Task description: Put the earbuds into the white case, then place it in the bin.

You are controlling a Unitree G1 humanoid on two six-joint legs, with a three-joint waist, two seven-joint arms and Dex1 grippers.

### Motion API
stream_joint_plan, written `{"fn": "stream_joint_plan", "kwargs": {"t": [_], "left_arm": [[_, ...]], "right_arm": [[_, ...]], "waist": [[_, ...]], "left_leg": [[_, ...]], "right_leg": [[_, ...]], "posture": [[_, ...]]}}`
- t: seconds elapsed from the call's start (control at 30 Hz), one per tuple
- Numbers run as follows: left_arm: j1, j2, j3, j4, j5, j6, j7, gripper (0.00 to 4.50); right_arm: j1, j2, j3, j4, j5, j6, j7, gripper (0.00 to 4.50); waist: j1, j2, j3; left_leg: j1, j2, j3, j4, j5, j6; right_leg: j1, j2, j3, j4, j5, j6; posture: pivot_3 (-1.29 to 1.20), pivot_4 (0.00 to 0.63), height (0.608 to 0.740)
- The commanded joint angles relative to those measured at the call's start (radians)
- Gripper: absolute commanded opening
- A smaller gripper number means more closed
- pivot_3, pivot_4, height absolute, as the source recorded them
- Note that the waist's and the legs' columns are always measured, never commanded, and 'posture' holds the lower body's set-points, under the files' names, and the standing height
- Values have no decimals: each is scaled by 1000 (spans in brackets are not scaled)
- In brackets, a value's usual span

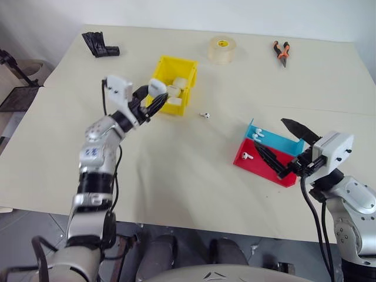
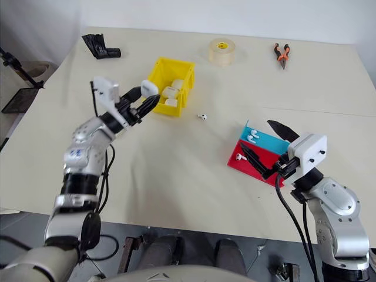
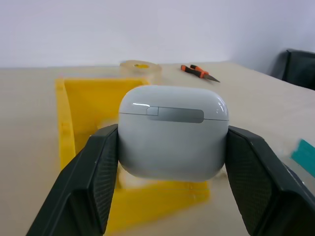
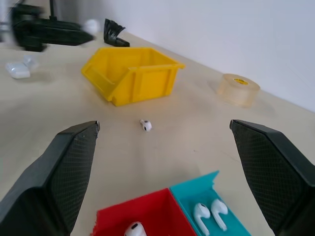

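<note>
My left gripper (image 1: 151, 96) is shut on a white case (image 3: 172, 130) with its lid closed. It holds the case in the air at the near left corner of the yellow bin (image 1: 189, 88), which has several more white cases (image 1: 177, 87) inside. One of the earbuds (image 1: 205, 115) lies loose on the table between the bin and the trays. Another earbud (image 1: 247, 156) rests in the red tray (image 1: 261, 169), and two (image 4: 209, 214) lie in the blue tray (image 1: 285, 143). My right gripper (image 1: 270, 134) hangs open over these trays, holding nothing.
At the back of the table are a roll of clear tape (image 1: 222, 49), orange-handled pliers (image 1: 282, 53) and a black plastic part (image 1: 100, 44). Bare tabletop lies between the two arms, and the table's front edge is close below them.
</note>
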Motion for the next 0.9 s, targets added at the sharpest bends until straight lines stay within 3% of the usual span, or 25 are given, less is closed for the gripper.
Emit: {"fn": "stream_joint_plan", "kwargs": {"t": [0.03,0.23,0.27,0.37,0.5,0.63,0.73,0.9], "left_arm": [[-128,-2,-7,188,61,-101,42,2814],[-297,-6,6,459,107,-188,87,2814],[-312,-7,3,487,115,-191,80,3536],[-337,-5,3,532,125,-212,66,4356],[-340,2,11,530,120,-228,25,4481],[-295,36,2,438,113,-234,-65,4481],[-170,103,-4,244,40,-172,-316,4481],[46,220,-20,7,9,-194,-523,4481]], "right_arm": [[-32,-6,6,-42,27,0,0,4449],[-36,7,27,-96,32,32,-36,4449],[-33,10,30,-100,30,34,-40,4500],[-29,17,34,-106,28,37,-49,4500],[-28,20,35,-107,27,38,-53,4500],[-28,9,25,-99,36,41,-36,4500],[-27,-29,16,-84,52,52,9,4500],[-23,-98,1,-46,81,63,95,4500]], "waist": [[-2,-1,0],[-14,-4,3],[-14,-4,3],[-14,-5,3],[-15,-5,3],[-20,-5,3],[-34,-4,3],[-39,-4,3]], "left_leg": [[0,0,0,0,0,0],[0,1,2,-2,0,0],[0,1,2,-2,0,0],[0,1,2,-1,0,0],[0,1,2,-1,0,0],[0,1,2,-1,0,0],[0,1,4,-2,0,-1],[0,3,3,-2,1,-1]], "right_leg": [[0,0,0,0,0,0],[-5,0,-1,7,0,0],[-6,0,-1,7,0,0],[-6,-1,-1,8,0,0],[-6,-1,-1,8,0,0],[-6,-1,-1,9,0,0],[-8,-1,0,10,0,0],[-8,0,0,11,0,0]], "posture": [[0,150,740],[0,150,740],[0,150,740],[0,150,740],[0,150,740],[0,150,740],[0,150,740],[0,150,740]]}}
